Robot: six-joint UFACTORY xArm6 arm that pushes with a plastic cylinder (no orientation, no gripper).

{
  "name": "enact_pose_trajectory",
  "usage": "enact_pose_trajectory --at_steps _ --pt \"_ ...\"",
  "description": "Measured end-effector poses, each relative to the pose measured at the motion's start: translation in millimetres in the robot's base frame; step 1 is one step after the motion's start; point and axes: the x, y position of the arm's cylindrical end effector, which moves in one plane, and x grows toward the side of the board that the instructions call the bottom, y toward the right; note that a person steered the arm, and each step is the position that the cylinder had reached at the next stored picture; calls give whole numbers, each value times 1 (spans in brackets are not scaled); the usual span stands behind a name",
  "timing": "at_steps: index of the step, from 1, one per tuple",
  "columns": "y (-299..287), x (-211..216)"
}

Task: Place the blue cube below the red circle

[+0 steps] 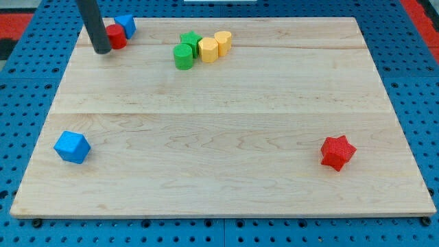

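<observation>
A red circle [116,36] lies at the view's top left of the wooden board [226,116], with a blue block [126,25] touching it on its upper right; which blue block is the cube I cannot tell. My tip [101,49] rests just left of the red circle and partly hides it. A second blue block [73,147], with angled faces, sits far off at the view's lower left.
A green star [190,40] and a green cylinder-like block [183,57] cluster at the top centre with two yellow blocks [208,50] [223,40]. A red star [337,152] lies at the lower right. Blue pegboard surrounds the board.
</observation>
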Motion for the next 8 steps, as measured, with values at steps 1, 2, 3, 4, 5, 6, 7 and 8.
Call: enact_pose_trajectory --at_steps 1,2,3,4,5,6,7,8 --pt "28 80" --pt "51 153" --pt "59 222" --pt "36 255" --pt "-20 254" --pt "-24 231" --pt "23 209" --pt "20 179"
